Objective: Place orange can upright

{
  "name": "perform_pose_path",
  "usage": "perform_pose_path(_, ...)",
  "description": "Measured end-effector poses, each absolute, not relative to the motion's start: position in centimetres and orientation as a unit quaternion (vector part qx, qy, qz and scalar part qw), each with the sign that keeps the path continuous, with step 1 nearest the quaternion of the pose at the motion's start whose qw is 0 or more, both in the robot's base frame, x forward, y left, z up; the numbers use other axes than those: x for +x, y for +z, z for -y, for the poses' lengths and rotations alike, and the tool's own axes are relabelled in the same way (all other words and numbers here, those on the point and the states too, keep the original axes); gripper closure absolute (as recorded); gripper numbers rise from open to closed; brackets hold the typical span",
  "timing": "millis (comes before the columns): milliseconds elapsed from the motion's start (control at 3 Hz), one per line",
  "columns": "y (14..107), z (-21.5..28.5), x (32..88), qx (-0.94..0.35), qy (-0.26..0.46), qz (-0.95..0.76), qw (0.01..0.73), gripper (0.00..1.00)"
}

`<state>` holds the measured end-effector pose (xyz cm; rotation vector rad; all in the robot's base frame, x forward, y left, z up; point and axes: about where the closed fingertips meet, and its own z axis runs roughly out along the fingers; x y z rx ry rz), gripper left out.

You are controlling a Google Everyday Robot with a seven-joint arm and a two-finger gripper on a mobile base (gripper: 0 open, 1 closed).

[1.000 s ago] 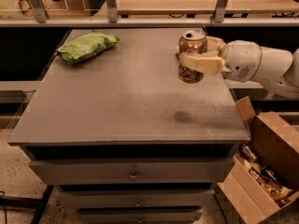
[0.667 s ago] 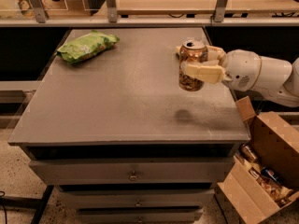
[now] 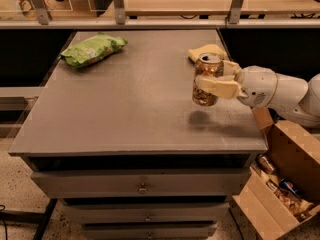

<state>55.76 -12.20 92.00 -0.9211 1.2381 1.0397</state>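
The tool (image 3: 211, 82) is hovering over the desk's (image 3: 130, 109) right side, clasping the drink can (image 3: 208, 69) clear of the surface. The sponge (image 3: 206, 51) is lying just behind them near the far edge. The snack bag (image 3: 94, 49) is sitting at the far left. A cardboard box (image 3: 280, 184) is standing on the floor, right of the desk.

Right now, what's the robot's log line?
pincer: shut on orange can | orange can: upright, held above table, right side | released: no
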Motion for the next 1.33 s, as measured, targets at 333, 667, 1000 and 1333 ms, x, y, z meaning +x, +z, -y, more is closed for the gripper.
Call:
perform_pose_path(333, 91.3, 12.7, 55.7, -0.391, 0.450, -0.532, 0.601, 1.00)
perform_pose_path(667, 91.0, 13.0, 55.6, -0.392, 0.452, -0.529, 0.602, 0.83)
perform_pose_path(1000, 90.6, 13.2, 55.3, -0.390, 0.452, -0.529, 0.602, 0.59)
perform_pose_path(1333, 90.2, 13.4, 54.8, -0.389, 0.452, -0.531, 0.602, 0.36)
